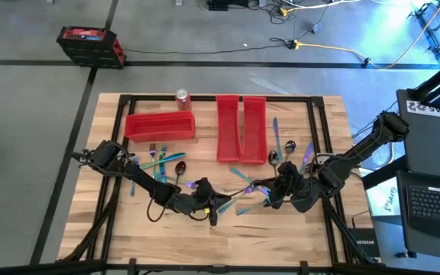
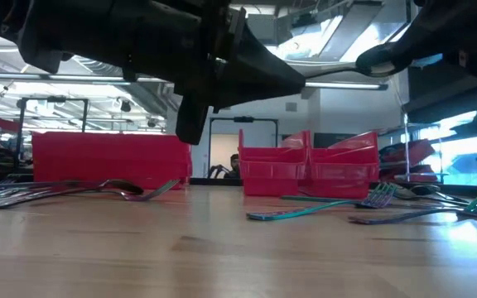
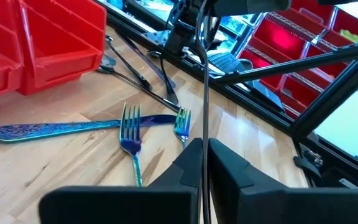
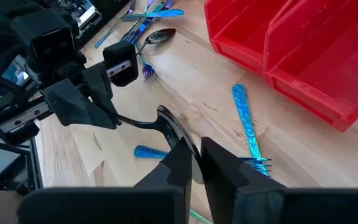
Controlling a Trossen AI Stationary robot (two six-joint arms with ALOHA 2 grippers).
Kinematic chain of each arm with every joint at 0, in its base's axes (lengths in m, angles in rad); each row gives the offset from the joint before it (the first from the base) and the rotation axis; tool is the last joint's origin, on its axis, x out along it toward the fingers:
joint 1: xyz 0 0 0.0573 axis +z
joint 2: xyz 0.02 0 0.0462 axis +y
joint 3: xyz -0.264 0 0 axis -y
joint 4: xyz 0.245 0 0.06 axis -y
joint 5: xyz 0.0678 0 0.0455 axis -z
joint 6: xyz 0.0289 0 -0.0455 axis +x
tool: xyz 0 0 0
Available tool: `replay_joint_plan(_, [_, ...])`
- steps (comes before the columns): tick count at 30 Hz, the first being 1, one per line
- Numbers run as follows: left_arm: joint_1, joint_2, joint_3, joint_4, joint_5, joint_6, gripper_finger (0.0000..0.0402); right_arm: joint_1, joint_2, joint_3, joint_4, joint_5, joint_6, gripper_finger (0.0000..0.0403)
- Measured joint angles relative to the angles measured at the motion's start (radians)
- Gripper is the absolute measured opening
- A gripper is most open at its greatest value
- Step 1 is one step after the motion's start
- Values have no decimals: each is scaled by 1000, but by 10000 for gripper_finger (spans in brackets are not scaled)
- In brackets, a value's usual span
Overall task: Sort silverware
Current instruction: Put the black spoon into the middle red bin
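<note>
Red bins (image 1: pixel 241 126) sit at the back of your wooden table (image 1: pixel 128 229). Mid-table, your left gripper (image 1: pixel 214 206) and right gripper (image 1: pixel 272 191) both pinch one dark spoon (image 4: pixel 143 121) in the air; remaining silverware (image 1: pixel 159 162) lies scattered around.

Both arms reach in low over the table's near middle. The left gripper (image 1: pixel 208 205) is closed tight. The right gripper (image 1: pixel 275 187), just right of it, has its fingers nearly together.
</note>
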State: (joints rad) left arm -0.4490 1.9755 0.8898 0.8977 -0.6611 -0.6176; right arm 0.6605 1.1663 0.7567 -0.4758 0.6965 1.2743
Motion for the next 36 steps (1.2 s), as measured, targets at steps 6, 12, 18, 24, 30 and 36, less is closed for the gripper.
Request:
replay_joint_plan(6, [4, 0, 0, -2, -3, 2, 0, 0, -1, 0, 5, -17, 3, 36])
replay_joint_plan(12, [4, 0, 0, -6, -7, 1, 0, 0, -1, 0, 5, -27, 2, 37])
replay_joint_plan(18, [4, 0, 0, -10, -8, -1, 0, 0, -18, 0, 13, -35, -1, 37])
replay_joint_plan(24, [4, 0, 0, -15, -11, -2, 0, 0, -21, 1, 3, -45, -22, 37])
replay_joint_plan(30, [4, 0, 0, -19, -16, 2, 0, 0, -21, 1, 0, -61, -25, 37])
replay_joint_plan(36, [4, 0, 0, -19, -24, -12, 0, 0, -32, 2, -23, -59, -28, 64])
